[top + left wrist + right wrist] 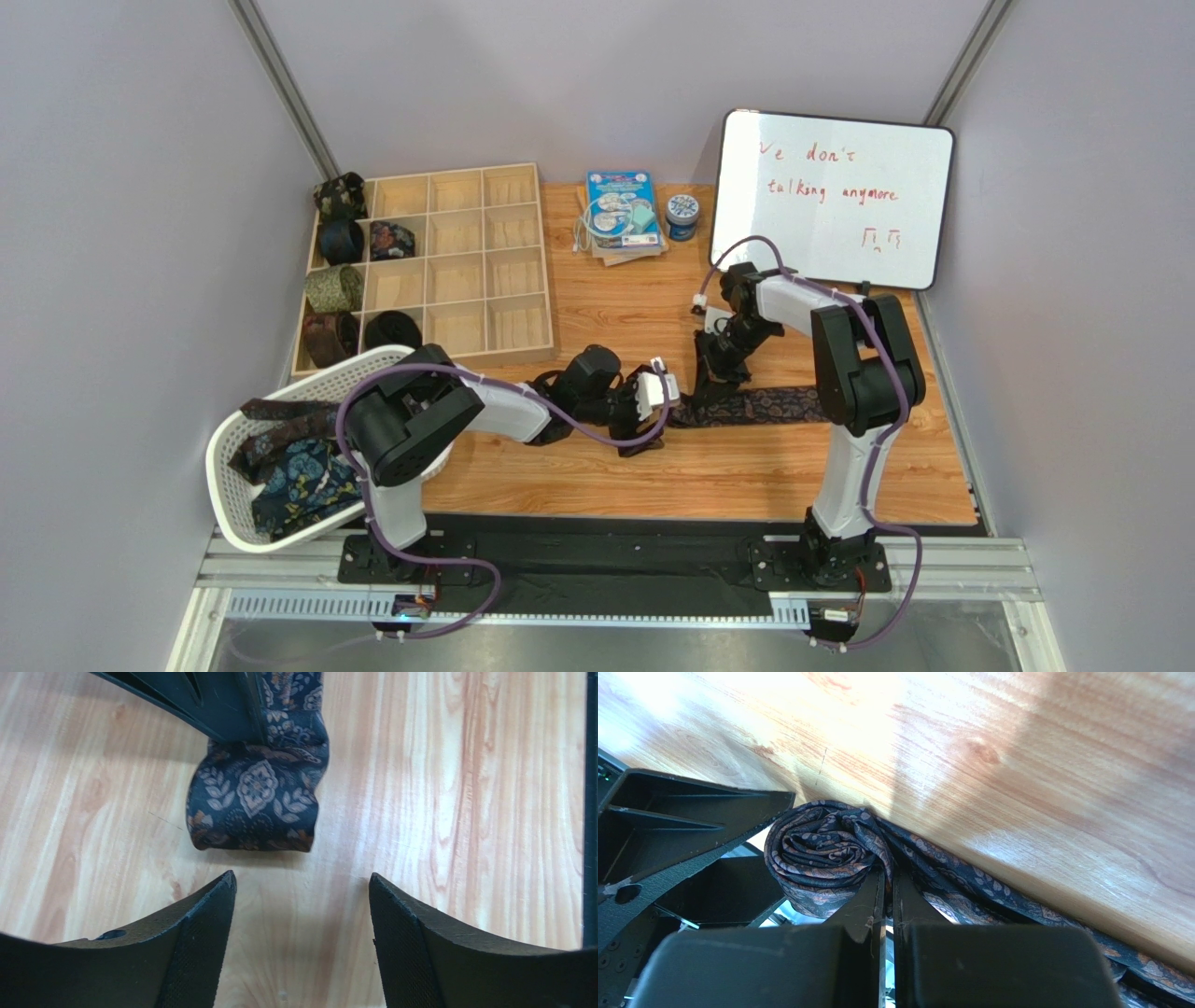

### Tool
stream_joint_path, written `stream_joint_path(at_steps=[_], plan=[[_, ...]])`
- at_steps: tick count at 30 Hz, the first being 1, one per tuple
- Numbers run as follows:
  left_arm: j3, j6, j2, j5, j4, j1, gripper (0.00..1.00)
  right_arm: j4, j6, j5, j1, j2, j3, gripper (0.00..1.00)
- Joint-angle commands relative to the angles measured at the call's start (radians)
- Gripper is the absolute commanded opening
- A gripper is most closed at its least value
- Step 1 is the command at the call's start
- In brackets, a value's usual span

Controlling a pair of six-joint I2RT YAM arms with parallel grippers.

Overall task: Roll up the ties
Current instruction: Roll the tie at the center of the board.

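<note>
Whiteboard point(833, 196): leaning at the far right corner of the table point(758, 469), it is carrying red handwritten marker text.
Top line: it is reading roughly "We don't", with the first and last letters looking unclear.
Second line: it is reading "talking anymore".
Board's lower right: a small red doodle is sitting there, too small to decipher.
Blue packet point(622, 210): lying at the middle of the far edge, it is showing print too small to read.
Round tin point(683, 214): standing between packet and whiteboard, its lid label is staying illegible.
</note>
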State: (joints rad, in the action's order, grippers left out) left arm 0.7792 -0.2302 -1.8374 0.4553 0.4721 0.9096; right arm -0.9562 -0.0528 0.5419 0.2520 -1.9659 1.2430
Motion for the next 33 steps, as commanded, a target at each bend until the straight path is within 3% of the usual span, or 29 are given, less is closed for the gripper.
stream_joint_path(at_steps=[1,7,13,17,20,23,25,26,27,29,33], plan=[[-0.026,0.040,0.030,0.046,0.094,-0.009,0.75,0.111,0.004,-0.192,0.010,-0.033,-0.036,0.00],[-0.006,0.048,-0.054,0.025,0.261,-0.011,0.77,0.135,-0.021,-0.223,0.024,-0.053,-0.033,0.00],[0.064,0.081,-0.135,0.048,0.309,-0.008,0.99,0.148,-0.033,-0.217,0.024,-0.062,-0.034,0.00],[0.098,0.088,-0.171,0.014,0.295,0.008,0.99,0.154,-0.048,-0.192,0.026,-0.057,-0.034,0.00],[0.117,0.078,-0.175,-0.007,0.249,0.018,0.93,0.158,-0.071,-0.174,0.026,-0.048,-0.034,0.00],[0.118,0.051,-0.169,-0.032,0.203,0.025,0.78,0.163,-0.094,-0.145,0.026,-0.030,-0.036,0.00],[0.130,0.048,-0.169,-0.040,0.139,0.025,0.58,0.172,-0.105,-0.114,0.026,-0.016,-0.039,0.00],[0.130,0.048,-0.168,-0.046,0.123,0.025,0.42,0.175,-0.108,-0.106,0.024,-0.002,-0.039,0.00],[0.127,0.043,-0.166,-0.049,0.109,0.025,0.36,0.175,-0.111,-0.097,0.026,0.004,-0.036,0.00],[0.115,0.035,-0.158,-0.055,0.085,0.025,0.27,0.168,-0.111,-0.076,0.026,0.018,-0.031,0.01],[0.072,0.023,-0.146,-0.047,0.071,0.025,0.22,0.129,-0.094,-0.040,0.012,0.041,-0.008,0.21]])
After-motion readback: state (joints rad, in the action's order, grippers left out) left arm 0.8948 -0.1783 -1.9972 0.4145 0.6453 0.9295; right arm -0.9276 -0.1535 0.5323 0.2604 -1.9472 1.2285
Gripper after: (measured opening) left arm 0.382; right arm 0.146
